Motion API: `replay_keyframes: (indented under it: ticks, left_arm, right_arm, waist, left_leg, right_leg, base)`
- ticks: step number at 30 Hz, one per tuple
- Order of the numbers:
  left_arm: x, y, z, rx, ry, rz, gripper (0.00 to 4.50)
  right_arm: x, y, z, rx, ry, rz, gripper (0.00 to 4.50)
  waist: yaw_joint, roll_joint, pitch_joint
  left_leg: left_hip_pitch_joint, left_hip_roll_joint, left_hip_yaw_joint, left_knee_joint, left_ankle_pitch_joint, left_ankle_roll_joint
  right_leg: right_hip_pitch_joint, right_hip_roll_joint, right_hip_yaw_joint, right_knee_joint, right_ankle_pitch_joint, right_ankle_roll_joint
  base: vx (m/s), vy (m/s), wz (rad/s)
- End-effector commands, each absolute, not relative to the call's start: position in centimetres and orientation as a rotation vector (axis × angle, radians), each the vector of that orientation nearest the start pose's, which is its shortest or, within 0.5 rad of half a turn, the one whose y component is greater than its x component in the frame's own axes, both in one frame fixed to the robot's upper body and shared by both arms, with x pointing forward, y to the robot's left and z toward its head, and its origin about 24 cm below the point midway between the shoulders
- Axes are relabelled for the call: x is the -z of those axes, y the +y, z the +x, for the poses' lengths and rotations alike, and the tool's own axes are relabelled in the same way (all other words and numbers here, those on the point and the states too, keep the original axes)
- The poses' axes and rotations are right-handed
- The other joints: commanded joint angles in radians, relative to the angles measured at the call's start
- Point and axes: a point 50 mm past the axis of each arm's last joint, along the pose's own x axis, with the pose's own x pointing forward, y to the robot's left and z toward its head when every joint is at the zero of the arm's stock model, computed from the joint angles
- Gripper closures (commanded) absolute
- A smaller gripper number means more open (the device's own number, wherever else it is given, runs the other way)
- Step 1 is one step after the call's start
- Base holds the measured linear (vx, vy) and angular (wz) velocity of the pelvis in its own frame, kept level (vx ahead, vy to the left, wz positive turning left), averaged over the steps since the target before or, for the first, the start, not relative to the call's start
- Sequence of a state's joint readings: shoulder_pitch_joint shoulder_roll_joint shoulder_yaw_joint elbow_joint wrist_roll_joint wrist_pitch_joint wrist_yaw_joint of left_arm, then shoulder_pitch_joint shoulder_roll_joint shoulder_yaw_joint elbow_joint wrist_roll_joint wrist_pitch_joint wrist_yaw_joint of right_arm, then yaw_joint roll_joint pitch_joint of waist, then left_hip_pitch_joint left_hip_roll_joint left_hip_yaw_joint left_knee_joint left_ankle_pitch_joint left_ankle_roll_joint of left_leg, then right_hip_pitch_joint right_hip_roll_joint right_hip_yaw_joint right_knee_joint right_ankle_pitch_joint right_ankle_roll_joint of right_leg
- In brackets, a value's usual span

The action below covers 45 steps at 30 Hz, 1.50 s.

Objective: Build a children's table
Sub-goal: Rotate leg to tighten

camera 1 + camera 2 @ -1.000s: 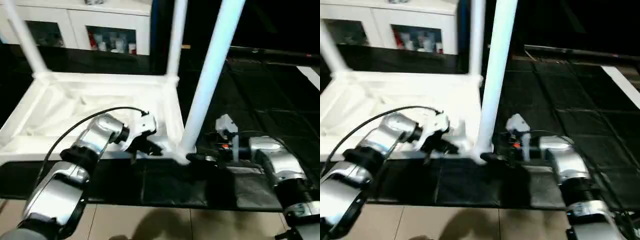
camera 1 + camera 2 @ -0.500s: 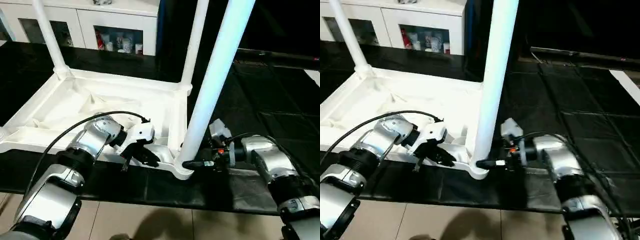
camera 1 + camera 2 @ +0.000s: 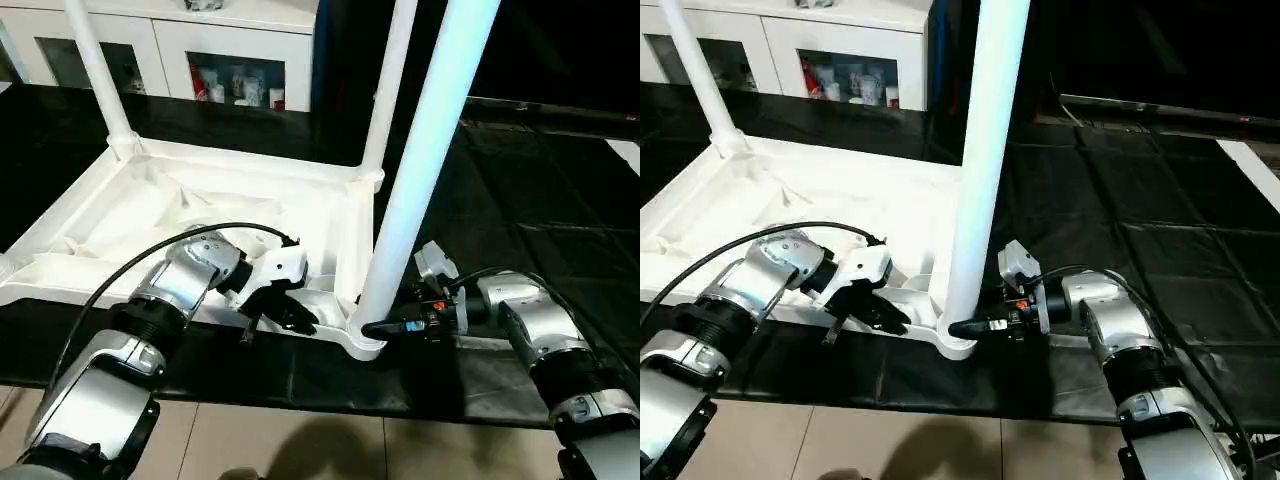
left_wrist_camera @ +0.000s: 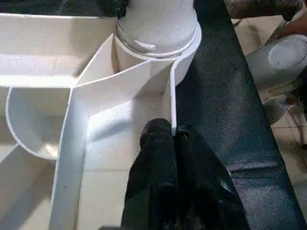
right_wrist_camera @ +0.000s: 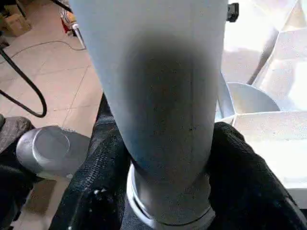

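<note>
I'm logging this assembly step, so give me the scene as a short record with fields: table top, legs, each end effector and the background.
table top: white, upside down, ribbed underside up, on a black mat
legs: three standing in corner sockets; nearest leg in the near right socket
left end effector: shut, fingers pinching the top's thin rim wall next to that socket
right end effector: fingers on either side of the nearest leg's base, against it
background: white cabinet with glass doors behind the table
</note>
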State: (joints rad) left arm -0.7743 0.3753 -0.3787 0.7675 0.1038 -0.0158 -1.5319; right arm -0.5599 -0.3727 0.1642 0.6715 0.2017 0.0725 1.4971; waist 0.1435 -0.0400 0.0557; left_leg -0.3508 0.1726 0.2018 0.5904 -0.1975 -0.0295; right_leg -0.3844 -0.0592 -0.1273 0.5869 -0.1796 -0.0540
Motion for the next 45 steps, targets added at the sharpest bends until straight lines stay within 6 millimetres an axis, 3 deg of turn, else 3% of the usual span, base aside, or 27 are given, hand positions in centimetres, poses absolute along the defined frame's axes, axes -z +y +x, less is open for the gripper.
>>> replay_keyframes:
  ticks: [1,10,11,14,15,16,17,18,21,22,23,25,27,29,32,37,40,41,43,44,45]
  left_arm:
    - [-6.8,11.8,31.8,1.755,0.580,0.595,4.50]
    - [-6.7,11.0,32.5,1.640,0.550,0.498,4.50]
    - [-6.7,10.8,32.6,1.628,0.547,0.489,4.50]
    - [-6.5,9.3,33.5,1.486,0.516,0.418,4.50]
    - [-6.4,8.7,33.8,1.429,0.508,0.395,4.50]
    - [-6.4,8.4,34.0,1.406,0.504,0.385,4.50]
    - [-6.3,7.3,34.6,1.308,0.491,0.337,4.50]
    - [-6.3,6.8,34.8,1.267,0.487,0.315,4.50]
    - [-6.5,5.6,35.5,1.156,0.479,0.278,4.50]
    - [-6.6,5.2,35.7,1.127,0.475,0.266,4.50]
    - [-6.8,4.9,35.9,1.090,0.466,0.246,4.50]
    - [-7.0,4.5,36.1,1.065,0.459,0.229,4.50]
    - [-7.2,4.3,36.1,1.063,0.453,0.228,4.50]
    - [-7.0,4.6,36.1,1.078,0.450,0.257,4.50]
    - [-6.7,5.1,36.0,1.094,0.462,0.286,4.50]
    - [-6.5,6.0,36.0,1.106,0.470,0.319,4.50]
    - [-6.7,7.2,35.9,1.156,0.466,0.348,4.50]
    - [-6.8,7.5,35.9,1.168,0.464,0.354,4.50]
    - [-6.8,8.3,35.8,1.188,0.476,0.360,4.50]
    - [-6.8,8.6,35.7,1.203,0.479,0.370,4.50]
    - [-6.8,8.6,35.7,1.203,0.479,0.370,4.50]
  right_arm:
    - [-5.6,-15.3,30.5,-1.531,0.353,-0.044,2.44]
    - [-4.9,-14.6,29.5,-1.482,0.366,0.057,2.48]
    - [-4.8,-14.5,29.5,-1.471,0.367,0.064,2.48]
    - [-4.2,-13.0,29.7,-1.325,0.351,0.094,2.49]
    - [-4.0,-12.4,29.8,-1.267,0.344,0.103,2.49]
    - [-4.0,-12.1,30.0,-1.243,0.344,0.111,2.49]
    - [-3.8,-10.8,30.4,-1.151,0.350,0.131,2.50]
    - [-3.7,-10.1,30.6,-1.116,0.354,0.134,2.50]
    - [-3.5,-8.6,31.5,-0.981,0.383,0.145,2.51]
    - [-3.5,-8.1,31.9,-0.931,0.394,0.147,2.52]
    - [-3.4,-7.6,32.1,-0.895,0.407,0.144,2.52]
    - [-3.3,-7.1,32.4,-0.852,0.427,0.107,2.52]
    - [-3.5,-6.9,32.4,-0.834,0.426,0.092,2.52]
    - [-3.7,-6.8,32.5,-0.829,0.404,0.089,1.99]
    - [-3.8,-7.1,32.4,-0.816,0.390,0.093,1.77]
    - [-3.7,-8.1,32.3,-0.817,0.376,0.077,1.36]
    - [-3.5,-10.8,32.2,-0.791,0.361,0.054,0.99]
    - [-3.5,-11.5,32.1,-0.802,0.356,0.048,0.93]
    - [-3.7,-13.0,31.6,-0.866,0.348,0.029,0.81]
    - [-3.7,-13.8,31.3,-0.898,0.353,0.013,0.70]
    - [-3.7,-13.8,31.3,-0.898,0.353,0.013,0.59]
  waist:
    - [-0.005,0.007,-0.069]
    - [-0.003,0.006,-0.068]
    - [-0.002,0.009,-0.068]
    - [-0.004,0.006,-0.062]
    - [-0.008,0.006,-0.056]
    - [-0.010,0.006,-0.056]
    - [-0.017,0.011,-0.055]
    - [-0.023,0.006,-0.054]
    - [-0.046,0.006,-0.049]
    - [-0.050,0.009,-0.049]
    - [-0.065,0.009,-0.050]
    - [-0.069,0.007,-0.054]
    - [-0.070,0.010,-0.054]
    - [-0.066,0.006,-0.056]
    - [-0.063,0.002,-0.057]
    - [-0.057,0.001,-0.056]
    - [-0.050,0.001,-0.059]
    - [-0.050,-0.003,-0.060]
    - [-0.046,0.003,-0.063]
    - [-0.045,-0.001,-0.064]
    - [-0.041,0.002,-0.067]
  left_leg:
    - [0.013,0.092,-0.038,-0.064,-0.118,0.047]
    - [0.015,0.093,-0.037,-0.064,-0.111,0.053]
    - [0.017,0.095,-0.038,-0.065,-0.113,0.050]
    - [0.016,0.088,-0.037,-0.065,-0.154,0.030]
    - [0.026,0.089,-0.039,-0.067,-0.182,0.013]
    - [0.031,0.086,-0.042,-0.067,-0.205,0.002]
    - [0.025,0.081,-0.046,-0.068,-0.222,-0.008]
    - [0.026,0.080,-0.051,-0.071,-0.238,-0.018]
    - [0.024,0.072,-0.052,-0.067,-0.259,-0.008]
    - [0.030,0.073,-0.054,-0.068,-0.274,-0.011]
    - [0.033,0.072,-0.060,-0.068,-0.310,-0.012]
    - [0.029,0.075,-0.063,-0.071,-0.296,-0.010]
    - [0.031,0.080,-0.062,-0.076,-0.281,-0.002]
    - [0.027,0.082,-0.059,-0.078,-0.251,0.011]
    - [0.024,0.082,-0.054,-0.077,-0.214,0.020]
    - [0.023,0.080,-0.049,-0.076,-0.182,0.033]
    - [0.021,0.078,-0.047,-0.075,-0.166,0.041]
    - [0.019,0.080,-0.047,-0.076,-0.149,0.048]
    - [0.020,0.083,-0.047,-0.075,-0.130,0.052]
    - [0.016,0.083,-0.045,-0.073,-0.115,0.063]
    - [0.016,0.086,-0.045,-0.072,-0.100,0.072]
  right_leg:
    - [0.051,-0.131,0.080,-0.063,-0.219,-0.173]
    - [0.049,-0.128,0.081,-0.063,-0.202,-0.172]
    - [0.048,-0.128,0.082,-0.061,-0.205,-0.171]
    - [0.047,-0.130,0.081,-0.078,-0.309,-0.144]
    - [0.036,-0.129,0.081,-0.088,-0.370,-0.127]
    - [0.035,-0.134,0.079,-0.092,-0.411,-0.122]
    - [0.041,-0.133,0.077,-0.099,-0.474,-0.100]
    - [0.042,-0.135,0.070,-0.106,-0.520,-0.078]
    - [0.041,-0.134,0.065,-0.123,-0.589,-0.046]
    - [0.038,-0.134,0.061,-0.126,-0.601,-0.045]
    - [0.043,-0.135,0.050,-0.136,-0.628,-0.029]
    - [0.049,-0.137,0.050,-0.133,-0.596,-0.029]
    - [0.046,-0.139,0.057,-0.130,-0.518,-0.049]
    - [0.049,-0.139,0.066,-0.117,-0.449,-0.077]
    - [0.050,-0.140,0.072,-0.108,-0.392,-0.100]
    - [0.052,-0.139,0.076,-0.100,-0.372,-0.109]
    - [0.055,-0.139,0.077,-0.101,-0.371,-0.098]
    - [0.056,-0.136,0.077,-0.095,-0.342,-0.104]
    - [0.056,-0.136,0.077,-0.088,-0.290,-0.116]
    - [0.060,-0.135,0.077,-0.083,-0.244,-0.129]
    - [0.059,-0.135,0.078,-0.075,-0.198,-0.146]
  base:
    - [0.000,0.000,0.00]
    - [0.000,0.000,0.00]
    - [0.000,0.000,0.00]
    - [0.000,0.000,0.00]
    - [0.000,0.000,0.00]
    - [0.000,0.000,0.00]
    - [0.000,0.000,0.00]
    - [0.000,0.000,0.00]
    - [0.000,0.000,0.00]
    - [0.000,0.000,0.00]
    - [0.000,0.000,0.00]
    - [0.000,0.000,0.00]
    - [0.000,0.000,0.00]
    - [0.000,0.000,0.00]
    - [0.000,0.000,0.00]
    - [0.000,0.000,0.00]
    - [0.000,0.000,0.00]
    - [0.000,0.000,0.00]
    - [0.000,0.000,0.00]
    - [0.000,0.000,0.00]
    - [0.000,0.000,0.00]
